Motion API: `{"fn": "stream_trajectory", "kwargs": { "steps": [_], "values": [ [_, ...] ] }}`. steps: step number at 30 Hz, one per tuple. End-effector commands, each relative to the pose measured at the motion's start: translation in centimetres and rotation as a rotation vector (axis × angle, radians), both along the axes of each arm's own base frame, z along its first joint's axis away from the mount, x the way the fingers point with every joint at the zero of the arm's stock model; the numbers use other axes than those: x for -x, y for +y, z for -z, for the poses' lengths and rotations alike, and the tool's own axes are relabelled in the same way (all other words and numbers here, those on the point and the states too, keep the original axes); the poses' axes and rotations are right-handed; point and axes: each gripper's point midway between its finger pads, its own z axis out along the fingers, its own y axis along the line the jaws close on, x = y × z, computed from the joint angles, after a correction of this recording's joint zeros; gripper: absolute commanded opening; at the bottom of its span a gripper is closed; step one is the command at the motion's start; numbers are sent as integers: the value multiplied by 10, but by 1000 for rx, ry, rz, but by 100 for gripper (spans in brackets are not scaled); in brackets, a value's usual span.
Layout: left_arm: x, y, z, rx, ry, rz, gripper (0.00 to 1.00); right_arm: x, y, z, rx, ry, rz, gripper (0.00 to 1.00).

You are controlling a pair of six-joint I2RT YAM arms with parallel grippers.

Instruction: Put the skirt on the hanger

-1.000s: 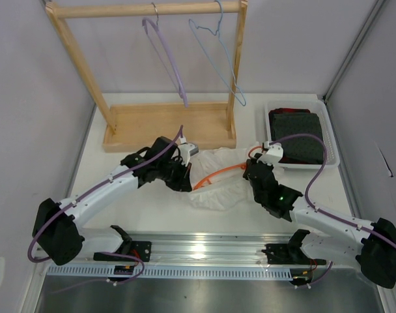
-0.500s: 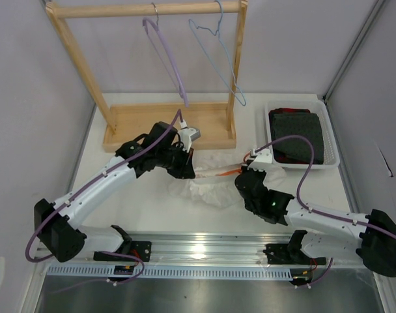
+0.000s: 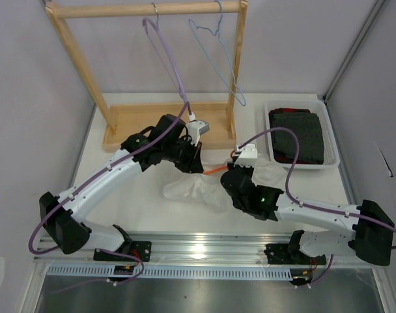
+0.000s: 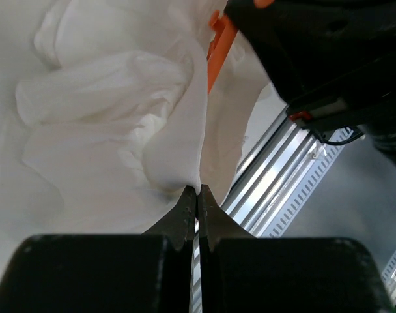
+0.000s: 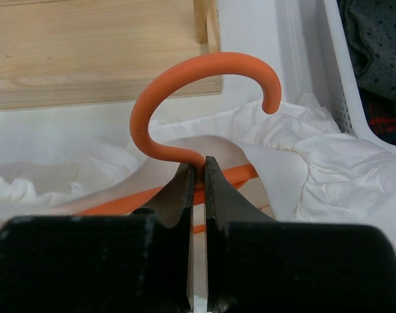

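The white skirt (image 3: 191, 189) lies crumpled on the table between my arms, and fills the left wrist view (image 4: 107, 117). The orange hanger (image 3: 214, 171) runs through it; only a short piece shows from above. My left gripper (image 3: 197, 164) is shut on a fold of the skirt (image 4: 185, 176). My right gripper (image 3: 232, 175) is shut on the hanger at the base of its hook (image 5: 191, 104), with skirt fabric (image 5: 328, 169) behind it.
A wooden rack (image 3: 165, 124) stands at the back with a lilac hanger (image 3: 169, 59) and a pale blue wire hanger (image 3: 217, 59). A white tray (image 3: 333, 153) at the right holds dark folded cloth (image 3: 302, 137). A metal rail (image 3: 204, 244) runs along the near edge.
The right gripper has moved left, dragging the skirt and hanger with it. The left gripper has risen toward the rack base. The right arm has stretched further left.
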Motion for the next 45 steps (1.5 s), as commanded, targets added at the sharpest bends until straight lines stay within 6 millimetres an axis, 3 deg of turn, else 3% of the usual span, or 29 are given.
{"fn": "stream_trajectory", "kwargs": {
  "steps": [1, 6, 9, 12, 14, 16, 23, 30, 38, 45],
  "values": [
    [-6, -14, -34, 69, -52, 7, 0, -1, 12, -19, -45, -26, 14, 0],
    [-3, -18, -23, 27, -63, 34, 0, 3, 34, -32, -92, -11, -59, 0],
    [1, -20, -11, 15, -65, 65, 1, 4, 36, -43, -112, -11, -79, 0],
    [2, -20, -7, -10, -98, 68, 7, 6, 36, -47, -113, 0, -79, 0],
    [7, -17, -2, -25, -97, 91, 19, 8, 35, -53, -138, -4, -93, 0],
    [7, -18, -7, -7, -131, 103, 30, 9, 39, -61, -158, -4, -116, 0],
    [-1, -22, -30, 51, -251, 111, 41, 10, 46, -75, -177, 12, -152, 0],
    [-7, -23, -48, 104, -349, 119, 45, 10, 45, -78, -220, 52, -198, 0],
    [0, -20, -82, 194, -484, 155, 50, 10, 39, -92, -260, 61, -225, 0],
    [-4, -24, -73, 174, -500, 188, 52, 10, 44, -99, -274, 62, -252, 0]
  ]
}}
